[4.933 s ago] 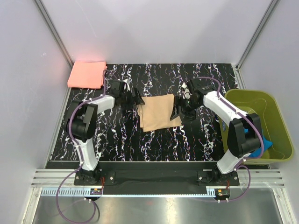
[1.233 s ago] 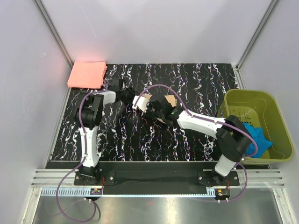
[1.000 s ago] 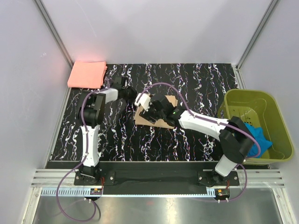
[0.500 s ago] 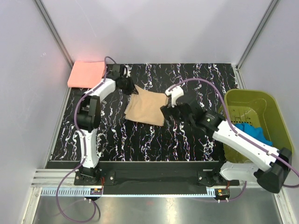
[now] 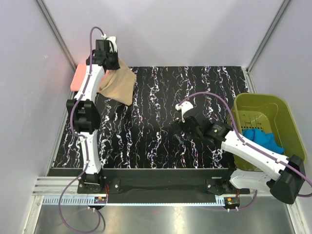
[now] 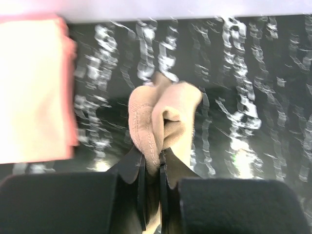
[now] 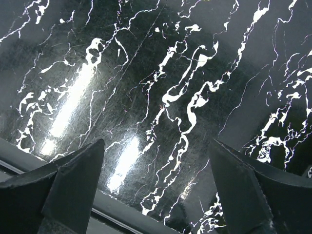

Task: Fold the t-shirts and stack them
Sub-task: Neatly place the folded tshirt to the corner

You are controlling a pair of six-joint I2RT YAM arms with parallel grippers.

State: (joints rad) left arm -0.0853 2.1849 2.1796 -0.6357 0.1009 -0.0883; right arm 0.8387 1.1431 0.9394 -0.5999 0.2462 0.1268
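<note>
We are judging the step in hand to be the stacking: setting the tan-beige t-shirt [image 5: 119,84] on top of the salmon-pink t-shirt [image 5: 77,80], which is lying folded in the upper left corner of the tabletop [image 5: 195,87]. To do it well, we are thinking the cloth should go fully over the pink square before it goes down. The hanging edge should land first, and the rest should lay itself flat with the edges matching. Letting go from high up would probably let the fold fall open. Dragging the cloth sideways could rumple the shirt beneath.

The left arm [image 5: 87,83] is reaching far up the left side of the overhead frame, stretched nearly straight, with its wrist at the upper left near the back wall. The left jaws are clamped together on a bunched fold of the tan shirt. In the wrist view the fold is bulging out just past them, with the pink shirt at the left edge of that frame. The tan cloth is hanging down and to the right in a loose triangle, beside the pink shirt rather than over it. Whether its low corner is touching the tabletop we cannot tell.

The right arm [image 5: 243,146] is lying low across the lower right. The right jaws are standing wide apart with nothing between them, over bare tabletop.
</note>
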